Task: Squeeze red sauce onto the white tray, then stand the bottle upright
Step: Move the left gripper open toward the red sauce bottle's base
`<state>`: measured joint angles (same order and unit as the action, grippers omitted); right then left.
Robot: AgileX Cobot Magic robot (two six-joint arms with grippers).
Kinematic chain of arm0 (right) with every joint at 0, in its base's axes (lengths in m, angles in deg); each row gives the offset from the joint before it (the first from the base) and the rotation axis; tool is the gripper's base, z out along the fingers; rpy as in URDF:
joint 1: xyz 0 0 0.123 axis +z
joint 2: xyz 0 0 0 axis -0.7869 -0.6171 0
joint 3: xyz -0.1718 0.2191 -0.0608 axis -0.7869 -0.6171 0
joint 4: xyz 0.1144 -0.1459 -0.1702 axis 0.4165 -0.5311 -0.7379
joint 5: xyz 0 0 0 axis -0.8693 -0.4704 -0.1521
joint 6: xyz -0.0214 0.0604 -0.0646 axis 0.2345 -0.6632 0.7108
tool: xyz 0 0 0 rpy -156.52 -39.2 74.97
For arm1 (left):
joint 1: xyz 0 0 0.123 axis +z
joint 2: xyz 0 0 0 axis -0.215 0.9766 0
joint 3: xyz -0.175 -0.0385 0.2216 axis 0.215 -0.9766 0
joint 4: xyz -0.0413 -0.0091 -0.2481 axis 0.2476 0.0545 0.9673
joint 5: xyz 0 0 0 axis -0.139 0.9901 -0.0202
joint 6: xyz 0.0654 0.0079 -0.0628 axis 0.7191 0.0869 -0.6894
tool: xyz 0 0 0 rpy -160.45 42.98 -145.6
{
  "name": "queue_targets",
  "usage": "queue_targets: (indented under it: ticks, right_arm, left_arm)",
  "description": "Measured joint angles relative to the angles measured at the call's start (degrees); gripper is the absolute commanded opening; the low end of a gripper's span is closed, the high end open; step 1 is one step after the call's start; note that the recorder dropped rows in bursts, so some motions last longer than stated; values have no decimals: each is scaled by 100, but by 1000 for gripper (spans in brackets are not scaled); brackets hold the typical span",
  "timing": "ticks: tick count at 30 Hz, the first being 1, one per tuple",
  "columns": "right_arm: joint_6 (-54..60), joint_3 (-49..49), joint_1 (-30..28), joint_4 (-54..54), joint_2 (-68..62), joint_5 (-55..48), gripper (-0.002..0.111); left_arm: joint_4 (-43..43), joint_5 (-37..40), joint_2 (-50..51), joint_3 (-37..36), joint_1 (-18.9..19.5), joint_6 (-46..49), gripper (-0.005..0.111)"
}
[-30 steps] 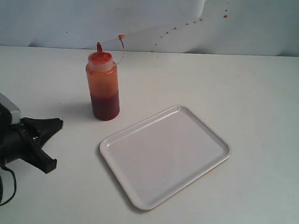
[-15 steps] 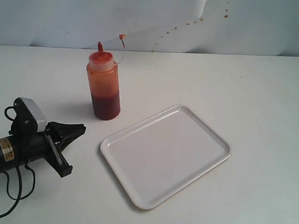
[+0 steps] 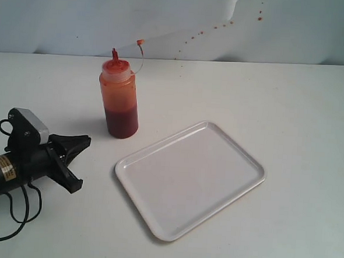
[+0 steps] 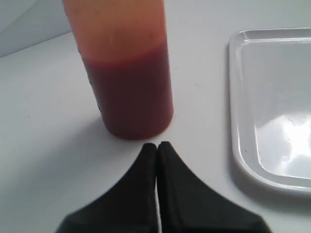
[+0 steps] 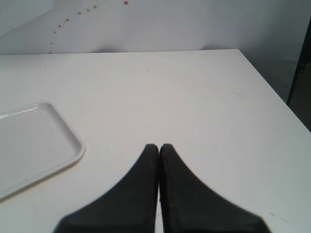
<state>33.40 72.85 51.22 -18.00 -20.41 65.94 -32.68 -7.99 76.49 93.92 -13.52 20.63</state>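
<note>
Bottle point(image 3: 119, 99) blocks left hand point(image 3: 82, 142); flanks free.

bottle point(image 3: 120, 100) upright on table point(image 3: 301, 113), tray point(image 3: 190, 179) right

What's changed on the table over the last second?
The left gripper, shut and empty, moved in from the left edge toward the bottle, then eased slightly back, short of touching it. The bottle and the white tray stayed put.

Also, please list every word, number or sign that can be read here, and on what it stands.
No text here can be read.
On the left arm, a yellow sticker with dark print: too small and blurred to read.
The bottle and the white tray: no label or word visible.
</note>
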Motion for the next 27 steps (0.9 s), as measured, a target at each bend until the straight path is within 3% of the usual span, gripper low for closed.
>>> queue_targets:
  ticks: [2, 5, 10, 11, 17, 27]
  right_arm:
    - [0, 0, 0, 0, 0, 0, 0]
    - [0, 0, 0, 0, 0, 0, 0]
    - [0, 0, 0, 0, 0, 0, 0]
    - [0, 0, 0, 0, 0, 0, 0]
    - [0, 0, 0, 0, 0, 0, 0]
    - [0, 0, 0, 0, 0, 0, 0]
  left_arm:
    - [12, 0, 0, 0, 0, -170, 12]
    - [45, 0, 0, 0, 0, -506, 34]
    - [105, 0, 0, 63, 0, -1133, 97]
    - [133, 0, 0, 106, 0, -1280, 105]
    - [90, 0, 10, 447, 0, -2185, 105]
    - [258, 0, 12, 495, 0, -2245, 105]
